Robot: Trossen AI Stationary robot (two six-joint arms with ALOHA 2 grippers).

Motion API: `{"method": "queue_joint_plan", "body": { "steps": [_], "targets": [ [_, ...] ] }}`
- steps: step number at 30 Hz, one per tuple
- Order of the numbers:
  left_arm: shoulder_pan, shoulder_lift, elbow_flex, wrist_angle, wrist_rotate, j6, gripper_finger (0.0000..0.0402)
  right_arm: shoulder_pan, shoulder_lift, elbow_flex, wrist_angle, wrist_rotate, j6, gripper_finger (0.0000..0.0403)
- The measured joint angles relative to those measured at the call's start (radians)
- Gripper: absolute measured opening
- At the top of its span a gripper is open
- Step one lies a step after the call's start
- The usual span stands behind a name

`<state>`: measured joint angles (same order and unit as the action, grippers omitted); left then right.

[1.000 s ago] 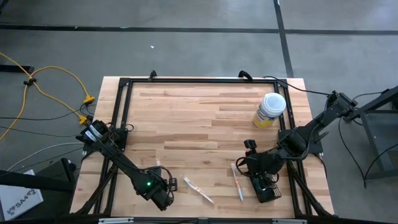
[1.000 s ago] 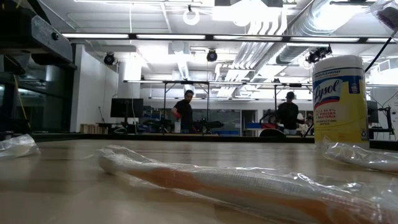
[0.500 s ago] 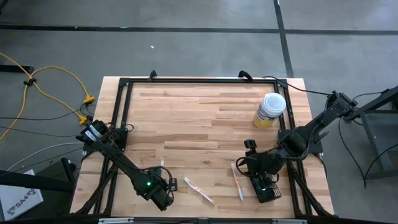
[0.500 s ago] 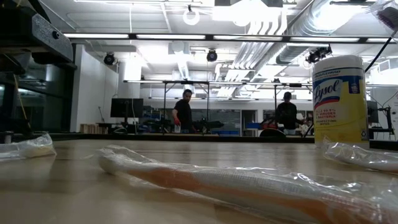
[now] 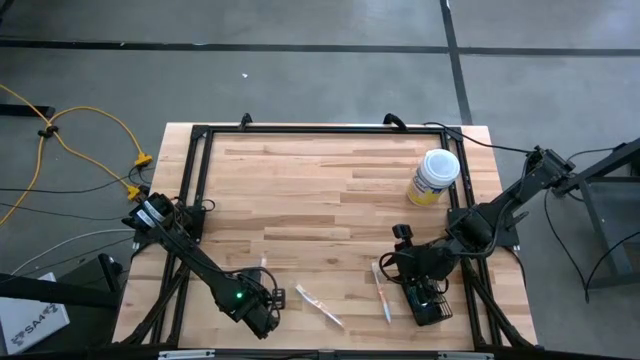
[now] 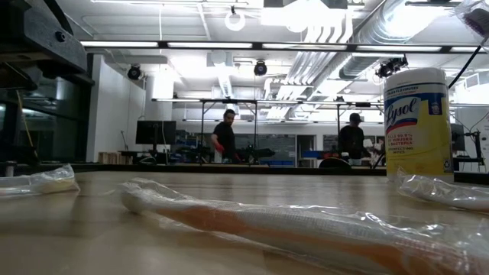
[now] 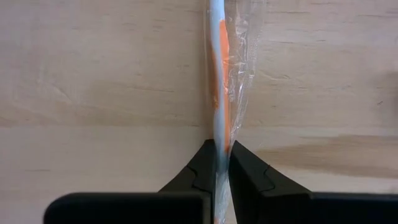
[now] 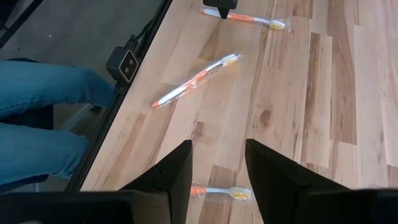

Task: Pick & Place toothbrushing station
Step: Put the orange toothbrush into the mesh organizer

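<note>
Left gripper [image 7: 221, 163] sits low at the near left part of the table [image 5: 320, 190], its fingers [image 7: 202, 165] closed on a wrapped toothbrush [image 7: 219, 93] whose orange-and-white handle runs straight out ahead between the tips, plastic sleeve crinkled along one side. From above, that brush [image 5: 265, 268] shows only as a short pale stub just past the gripper [image 5: 262, 300], and a second brush [image 5: 319, 305] lies slantwise a little to the gripper's right, apart from it. Right gripper [image 5: 428, 295] is at the near right part of the table, high over bare table; its fingers [image 8: 177, 171] stand apart with bare wood between them. A third brush [image 5: 381, 290] lies just to the left of the right gripper, near the basket but outside it. In the right wrist view three brushes appear: one [image 8: 221, 192] close between the fingertips, one [image 8: 196, 79] farther out, and one [image 8: 252, 19] farthest, held by the left gripper's tip [image 8: 219, 7]. A yellow canister [image 5: 434, 178] stands well beyond the right gripper. Someone's blue-trousered legs [image 8: 43, 118] show beside the table's edge.
</note>
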<state>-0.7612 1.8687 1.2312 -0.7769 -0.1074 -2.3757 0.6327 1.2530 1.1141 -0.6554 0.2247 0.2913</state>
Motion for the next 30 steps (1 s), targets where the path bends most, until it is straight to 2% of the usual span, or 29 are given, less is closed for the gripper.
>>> {"method": "queue_joint_plan", "body": {
  "steps": [5,30],
  "targets": [
    [0.0,0.0,0.0,0.0,-0.015,0.018,0.0017,0.0,0.0,0.0,0.0,0.0,0.0,0.0139],
    [-0.01,-0.03,0.006,0.034,-0.348,0.288,0.0016,0.0,0.0,0.0,0.0,0.0,0.0,0.0139]
  ]
}}
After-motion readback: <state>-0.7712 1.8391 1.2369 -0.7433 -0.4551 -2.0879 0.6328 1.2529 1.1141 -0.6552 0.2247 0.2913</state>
